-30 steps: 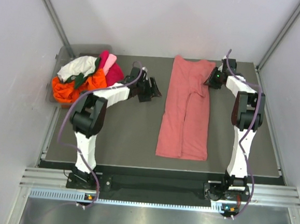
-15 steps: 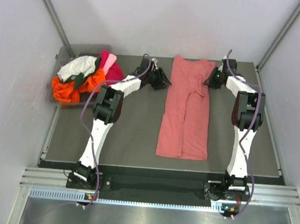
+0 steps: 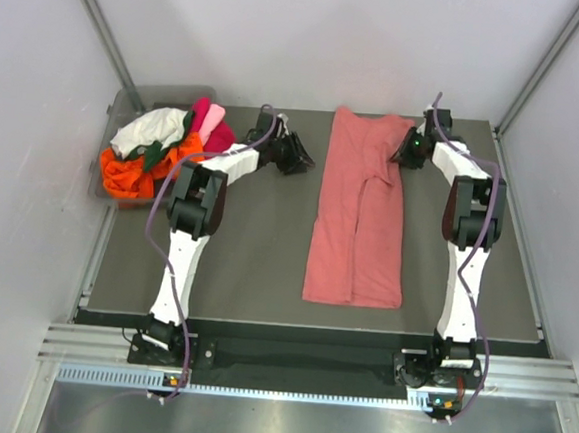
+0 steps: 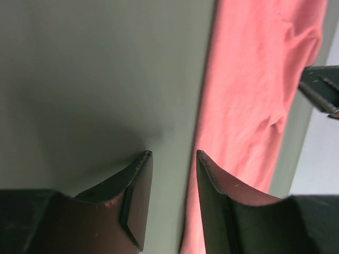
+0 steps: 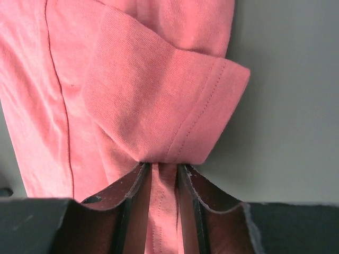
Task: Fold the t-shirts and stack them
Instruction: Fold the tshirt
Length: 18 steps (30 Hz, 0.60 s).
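Observation:
The salmon-pink t-shirt (image 3: 358, 212) lies folded into a long strip on the grey table, collar end at the back. My right gripper (image 3: 403, 155) is shut on its right sleeve (image 5: 164, 111) at the back right; the cloth bunches between the jaws. My left gripper (image 3: 306, 159) is open and empty, just left of the shirt's left edge (image 4: 249, 106), low over the table. A pile of other t-shirts, orange (image 3: 132, 172), magenta (image 3: 216, 135) and white (image 3: 151, 128), sits at the back left.
The pile sits in a clear bin (image 3: 128, 99) off the table's back left corner. White walls close in on both sides and the back. The shirt and bare table (image 3: 237, 243) lie between the arms.
My left gripper swung toward the shirt's back left edge, then drew back slightly. The right gripper kept its hold on the sleeve.

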Motion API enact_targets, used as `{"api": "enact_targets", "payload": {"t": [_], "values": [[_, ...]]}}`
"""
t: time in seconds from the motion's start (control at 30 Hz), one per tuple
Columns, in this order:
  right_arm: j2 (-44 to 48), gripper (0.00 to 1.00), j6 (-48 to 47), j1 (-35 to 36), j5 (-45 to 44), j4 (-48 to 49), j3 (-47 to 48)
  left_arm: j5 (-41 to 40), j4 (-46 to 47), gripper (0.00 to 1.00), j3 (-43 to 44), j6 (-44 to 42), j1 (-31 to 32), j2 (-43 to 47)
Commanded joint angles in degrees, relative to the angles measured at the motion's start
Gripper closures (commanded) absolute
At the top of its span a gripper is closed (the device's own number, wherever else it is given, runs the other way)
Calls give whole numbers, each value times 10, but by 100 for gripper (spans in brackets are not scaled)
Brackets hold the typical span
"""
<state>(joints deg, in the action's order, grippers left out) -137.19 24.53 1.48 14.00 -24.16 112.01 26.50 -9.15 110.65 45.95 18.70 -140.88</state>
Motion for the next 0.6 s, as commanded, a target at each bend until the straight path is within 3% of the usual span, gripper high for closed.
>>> {"api": "enact_targets", "payload": {"t": [0.0,0.13,0.4,0.57], "values": [[-39,73,-5,23,-13,-46,44,-25,-25,56,-33,-24,-14,84],[-58,73,-2,32,-17,-55,71,-41,-1,56,-107,-36,-26,132],[-79,73,18,35,-17,-60,117,-41,27,56,-165,-35,-53,161],[-59,68,12,33,-86,-71,84,-48,41,56,-206,-42,-53,190]]}}
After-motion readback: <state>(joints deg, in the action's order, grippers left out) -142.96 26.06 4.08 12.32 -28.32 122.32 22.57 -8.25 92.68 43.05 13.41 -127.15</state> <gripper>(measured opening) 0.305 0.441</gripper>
